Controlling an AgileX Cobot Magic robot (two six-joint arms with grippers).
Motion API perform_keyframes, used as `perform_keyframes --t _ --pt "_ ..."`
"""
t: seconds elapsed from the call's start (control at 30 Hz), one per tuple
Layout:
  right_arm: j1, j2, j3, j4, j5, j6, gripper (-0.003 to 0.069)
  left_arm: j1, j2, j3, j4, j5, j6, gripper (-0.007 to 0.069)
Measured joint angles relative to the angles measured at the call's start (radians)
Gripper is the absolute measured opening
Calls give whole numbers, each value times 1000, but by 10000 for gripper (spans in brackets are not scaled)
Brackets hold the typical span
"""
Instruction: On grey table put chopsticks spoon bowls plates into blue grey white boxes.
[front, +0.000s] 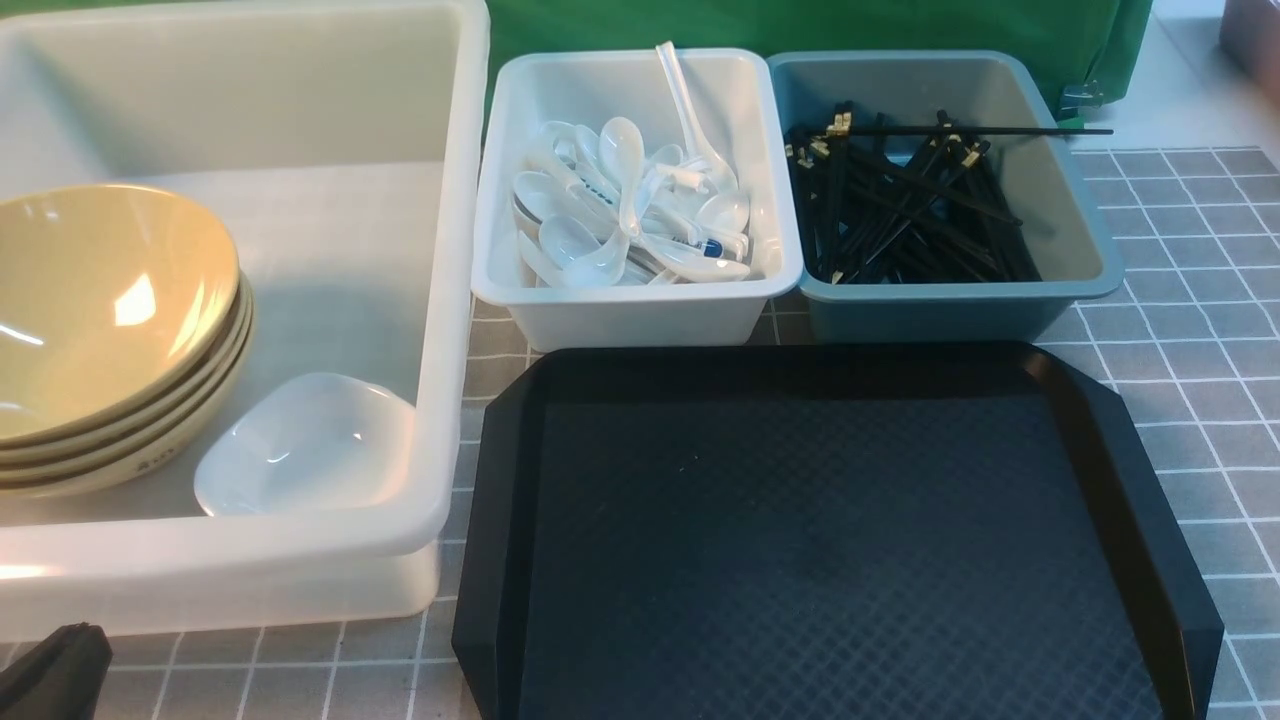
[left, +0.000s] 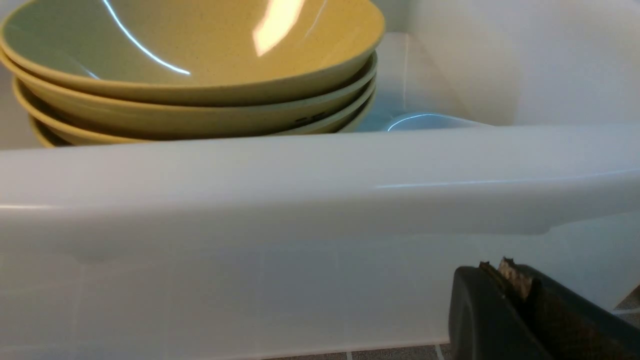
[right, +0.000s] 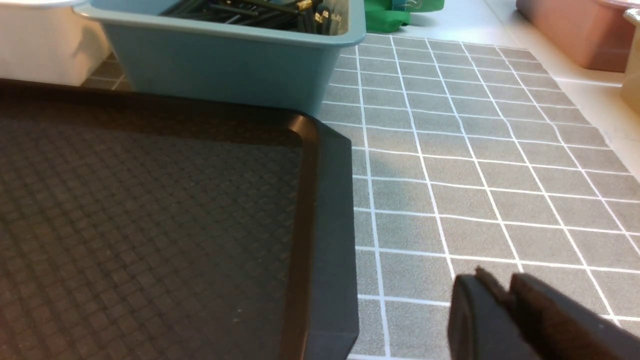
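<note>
Tan bowls (front: 110, 310): dark markings, too small to read

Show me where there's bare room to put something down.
The black tray is bare, as is the grey table beyond its right edge. Crowded: the white box of spoons.

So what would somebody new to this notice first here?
Probably the glossy tan bowls, stacked in the big translucent tub at the left. Next, the broad black tray in front of the white box of spoons and the blue-grey box of black chopsticks.
</note>
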Motion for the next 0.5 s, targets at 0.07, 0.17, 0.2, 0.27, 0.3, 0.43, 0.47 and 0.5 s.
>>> perform_keyframes --t 0.07,0.17,0.2,0.27,0.3,0.43,0.47,0.5 --pt "0 0 0 0 0 0 115 0 0 0 0 0 0 -11" --pt "0 0 0 0 0 0 118 0 0 0 0 0 0 -11" --pt "0 0 0 0 0 0 119 0 0 0 0 0 1 -11" --pt "0 0 0 0 0 0 122 0 0 0 0 0 2 -11" --pt "0 0 0 0 0 0 123 0 0 0 0 0 2 -11" --pt "0 0 0 0 0 0 131 0 0 0 0 0 2 -11" --pt "0 0 0 0 0 0 132 0 0 0 0 0 2 -11" --pt "0 0 0 0 0 0 132 0 0 0 0 0 2 -11"
